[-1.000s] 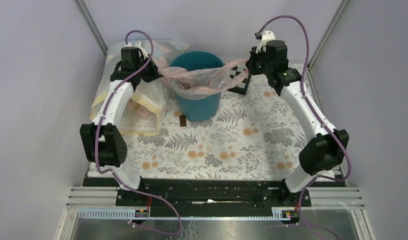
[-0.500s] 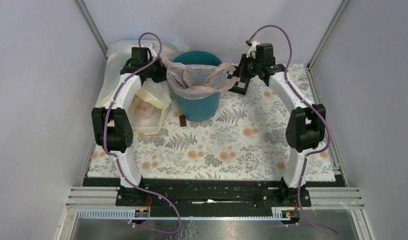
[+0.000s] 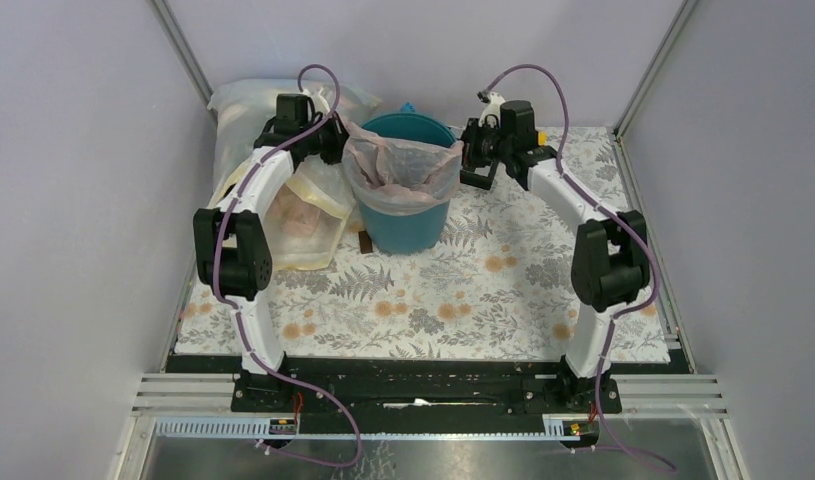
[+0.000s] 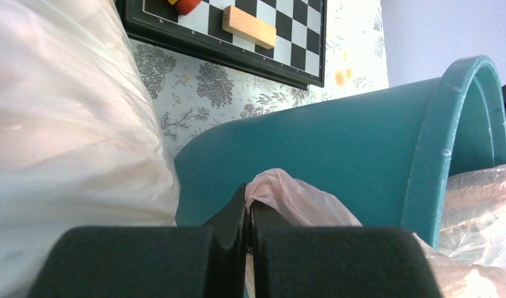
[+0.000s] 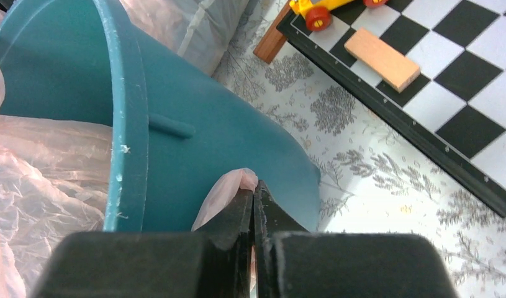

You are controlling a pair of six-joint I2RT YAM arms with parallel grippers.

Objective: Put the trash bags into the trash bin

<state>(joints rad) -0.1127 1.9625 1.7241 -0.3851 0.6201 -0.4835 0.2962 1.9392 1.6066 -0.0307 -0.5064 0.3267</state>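
From above, the left tool (image 3: 335, 148) and right tool (image 3: 470, 158) have dropped low, pulling the trash bag (image 3: 388, 190) over the trash bin (image 3: 408, 228) between them. Left wrist: the tool (image 4: 247, 202) pinches the bag's edge beside the bin. Right wrist: the same pinch (image 5: 253, 189). The bag is nearly on.

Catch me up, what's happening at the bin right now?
Both arms are lining the trash bin with a pink trash bag. The left gripper is shut on the bag's edge outside the bin's left wall, and the right gripper is shut on the edge outside the right wall. The bag hangs open inside the bin with its mouth pulled over the near rim; the far rim shows bare teal. A big clear sack lies left of the bin.
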